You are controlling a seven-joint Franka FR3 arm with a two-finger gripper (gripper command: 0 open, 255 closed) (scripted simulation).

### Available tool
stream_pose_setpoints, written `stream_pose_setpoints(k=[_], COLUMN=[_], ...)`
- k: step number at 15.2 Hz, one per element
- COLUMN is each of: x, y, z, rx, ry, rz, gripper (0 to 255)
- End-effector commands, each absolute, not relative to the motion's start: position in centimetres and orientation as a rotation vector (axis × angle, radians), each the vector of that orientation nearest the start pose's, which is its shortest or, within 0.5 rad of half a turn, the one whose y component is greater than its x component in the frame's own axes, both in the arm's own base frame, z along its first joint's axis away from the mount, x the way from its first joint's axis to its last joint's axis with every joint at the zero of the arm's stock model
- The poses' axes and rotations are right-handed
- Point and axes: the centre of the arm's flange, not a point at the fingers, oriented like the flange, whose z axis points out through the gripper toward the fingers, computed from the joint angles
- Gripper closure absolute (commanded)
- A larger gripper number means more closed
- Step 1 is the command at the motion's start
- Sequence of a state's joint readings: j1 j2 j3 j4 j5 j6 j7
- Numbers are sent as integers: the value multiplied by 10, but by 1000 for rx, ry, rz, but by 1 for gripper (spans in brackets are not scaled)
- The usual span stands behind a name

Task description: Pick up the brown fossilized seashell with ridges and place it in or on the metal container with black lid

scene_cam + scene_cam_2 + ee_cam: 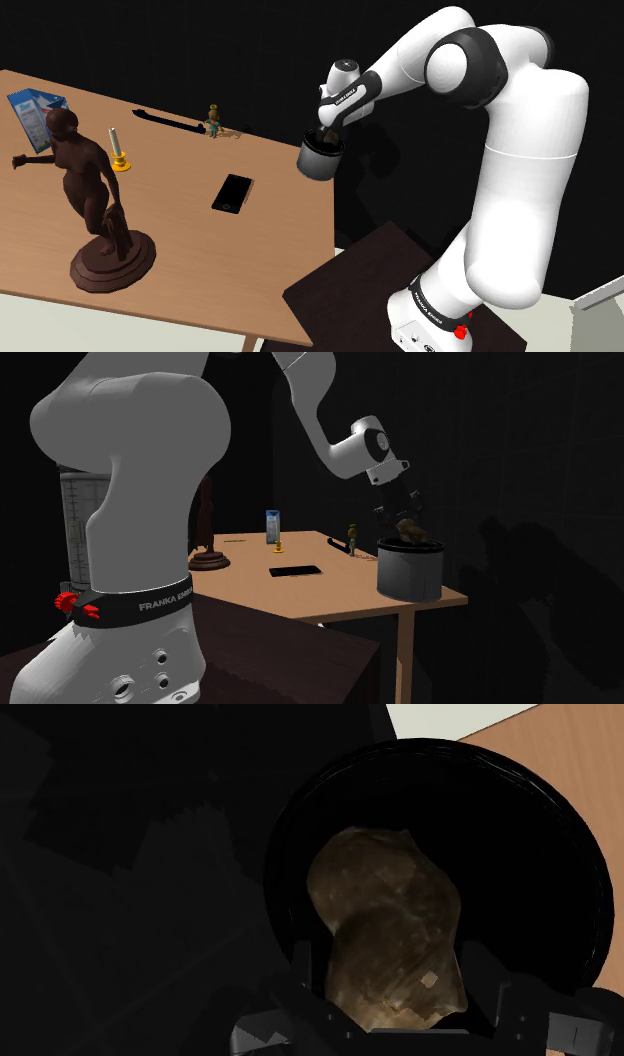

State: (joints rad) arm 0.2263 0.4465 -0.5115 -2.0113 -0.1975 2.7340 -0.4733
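A black area is surrounding the smooth wooden table (280,200), where a glossy dark brown figurine (95,200) is standing well apart from a flat black phone (232,192). At the table's corner, the cylindrical grey metal container (410,572) is sitting upright. The black gripper (390,954) is clasping the lumpy, mottled brown seashell (390,934) between its fingers, hanging just over the container's round black top.

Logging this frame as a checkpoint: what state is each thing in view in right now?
container: upright at the table corner
shell: at the container's top, off the table
statue: standing on its base
candle: upright
phone: lying flat, screen dark
carton: upright
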Motion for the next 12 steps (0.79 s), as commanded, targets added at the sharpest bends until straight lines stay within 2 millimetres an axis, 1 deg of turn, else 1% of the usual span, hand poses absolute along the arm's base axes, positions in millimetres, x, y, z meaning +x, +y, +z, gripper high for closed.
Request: stream_pose_setpoints(k=[1, 5, 9, 12], x=[614, 615, 602, 602], y=[-153, -154, -137, -137], z=[287, 288, 333, 333], rx=[-3447, -3447, -3447, -3447], ry=[-765, -765, -765, -765], rz=[-312, -312, -312, -312], gripper=[0, 0, 0, 0])
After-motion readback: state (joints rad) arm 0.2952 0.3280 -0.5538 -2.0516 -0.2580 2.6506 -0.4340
